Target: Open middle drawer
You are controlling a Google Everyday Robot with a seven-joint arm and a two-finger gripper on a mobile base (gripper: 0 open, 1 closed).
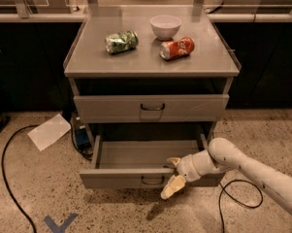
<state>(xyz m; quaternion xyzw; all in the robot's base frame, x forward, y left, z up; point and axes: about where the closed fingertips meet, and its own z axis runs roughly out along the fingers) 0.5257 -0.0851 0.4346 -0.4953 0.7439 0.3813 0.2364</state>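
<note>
Where the white arm's two-finger gripper [171, 176] straddles the front panel, one pale finger outside and one inside, open at the lip just right of the small dark wire handle [153, 180], the grey metal middle drawer [136, 154] stands well out. Its long axis runs left-right and its front faces away from the grey cart [87, 57].

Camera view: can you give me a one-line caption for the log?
The gripper sits at the front panel of the pulled-out middle drawer, below the shut upper drawer.
</note>
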